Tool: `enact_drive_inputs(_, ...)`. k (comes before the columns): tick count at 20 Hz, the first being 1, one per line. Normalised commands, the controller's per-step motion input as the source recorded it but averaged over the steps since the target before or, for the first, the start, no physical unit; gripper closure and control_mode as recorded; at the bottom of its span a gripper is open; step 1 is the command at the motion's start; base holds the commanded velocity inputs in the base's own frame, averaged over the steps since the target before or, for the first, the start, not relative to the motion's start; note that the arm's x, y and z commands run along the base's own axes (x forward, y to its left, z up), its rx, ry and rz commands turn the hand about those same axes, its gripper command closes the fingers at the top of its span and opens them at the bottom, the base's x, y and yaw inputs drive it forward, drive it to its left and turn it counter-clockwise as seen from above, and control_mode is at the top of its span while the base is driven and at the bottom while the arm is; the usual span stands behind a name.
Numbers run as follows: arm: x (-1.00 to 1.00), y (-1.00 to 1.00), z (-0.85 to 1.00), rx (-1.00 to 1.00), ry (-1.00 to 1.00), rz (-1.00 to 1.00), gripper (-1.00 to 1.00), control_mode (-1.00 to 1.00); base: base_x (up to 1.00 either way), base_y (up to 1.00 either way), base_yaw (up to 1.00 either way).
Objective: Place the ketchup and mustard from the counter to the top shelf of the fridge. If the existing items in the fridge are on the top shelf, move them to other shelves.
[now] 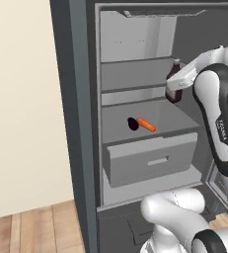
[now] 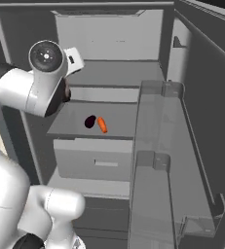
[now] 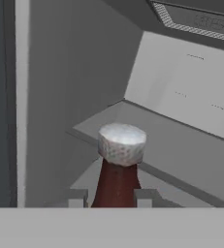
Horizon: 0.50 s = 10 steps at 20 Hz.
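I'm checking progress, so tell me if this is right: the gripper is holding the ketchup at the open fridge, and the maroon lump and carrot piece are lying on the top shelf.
Not quite. The gripper does hold the ketchup at the open fridge, but the maroon lump and carrot piece lie on a lower shelf just above the drawer, as the left base view shows.

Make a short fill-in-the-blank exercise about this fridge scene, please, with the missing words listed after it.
1. The jaws of the gripper are shut on the ______ bottle.
2. The carrot lies on a shelf directly above the fridge's ______.
3. Beside the carrot lies a dark maroon lump, on the same ______.
4. The door of the fridge is ______.

Missing words: ketchup; drawer; shelf; open
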Motion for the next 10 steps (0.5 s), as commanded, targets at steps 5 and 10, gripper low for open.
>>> enact_drive_inputs(5, 0.75, -0.28, 0.03, 0.0, -0.03, -0.09, 1.0, -1.0, 0.0, 0.0, 0.0)
enact_drive_inputs(10, 0.59, -0.39, -0.11, 0.05, -0.1, -0.08, 1.0, -1.0, 0.0, 0.0, 0.0)
